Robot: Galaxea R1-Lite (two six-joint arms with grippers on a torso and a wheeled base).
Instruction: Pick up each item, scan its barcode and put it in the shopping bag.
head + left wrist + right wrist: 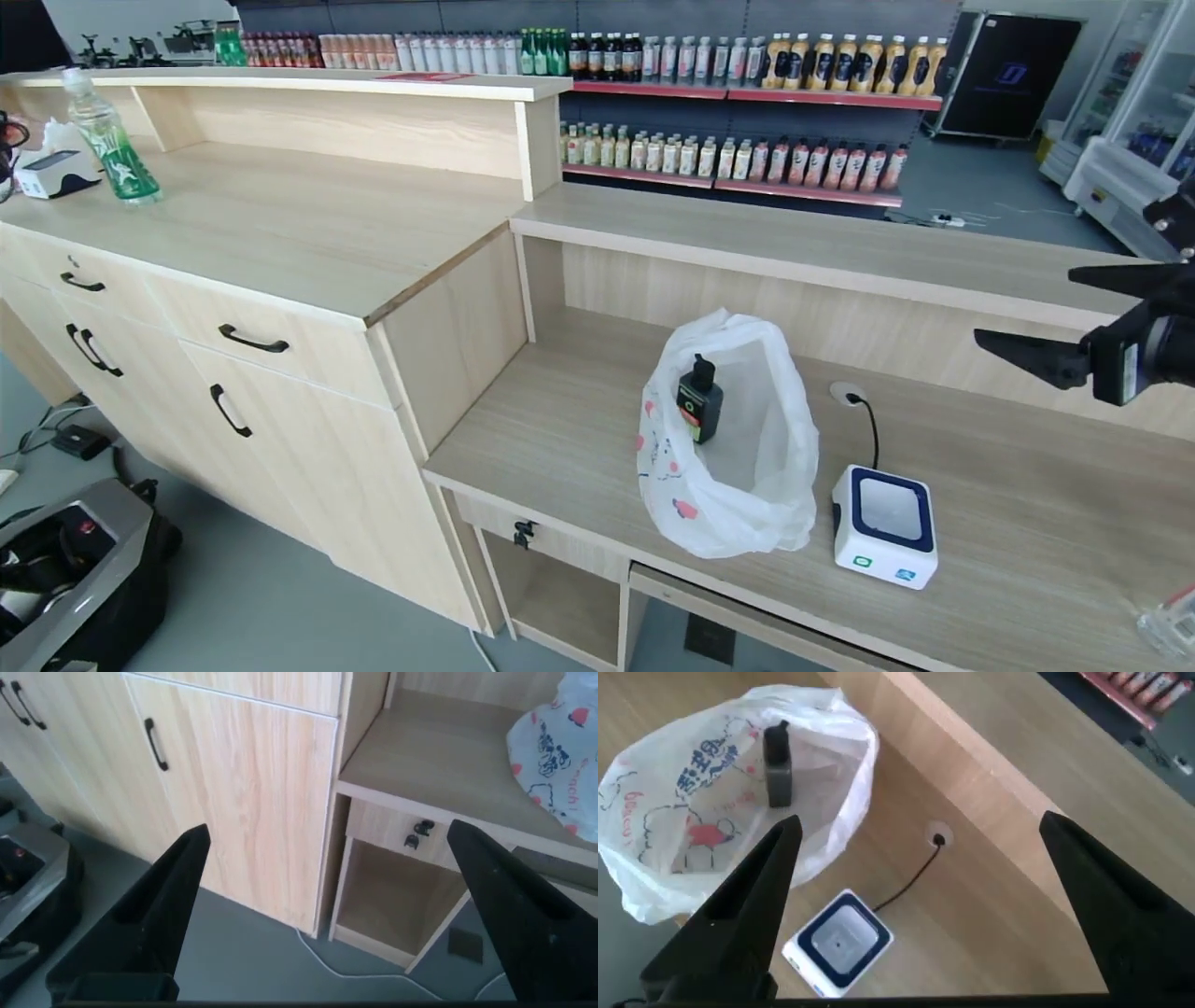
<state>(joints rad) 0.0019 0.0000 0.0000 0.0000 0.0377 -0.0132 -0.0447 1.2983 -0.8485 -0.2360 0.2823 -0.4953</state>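
In the head view, your right gripper (pixel 1025 306) hung above and well to the right of the shopping bag (pixel 747 504), jaws spread wide and holding nothing. A black bottle (pixel 700 403) stood upright inside the bag, and the barcode scanner (pixel 885 523) sat just beside the bag on its right. The green drink bottle (pixel 112 140) stood upright, long axis vertical, well to the left of the bag on the higher counter. I judged your left arm the nearer one for it.

In the left wrist view, your left gripper (pixel 327 829) was wide open and empty. It was to the left of the bag (pixel 561 756), over the floor.

In the right wrist view, your right gripper (pixel 920 819) was fully open with nothing between its fingers. The bag (pixel 831 756) with the black bottle (pixel 777 765) and the scanner (pixel 839 943) lay below it.
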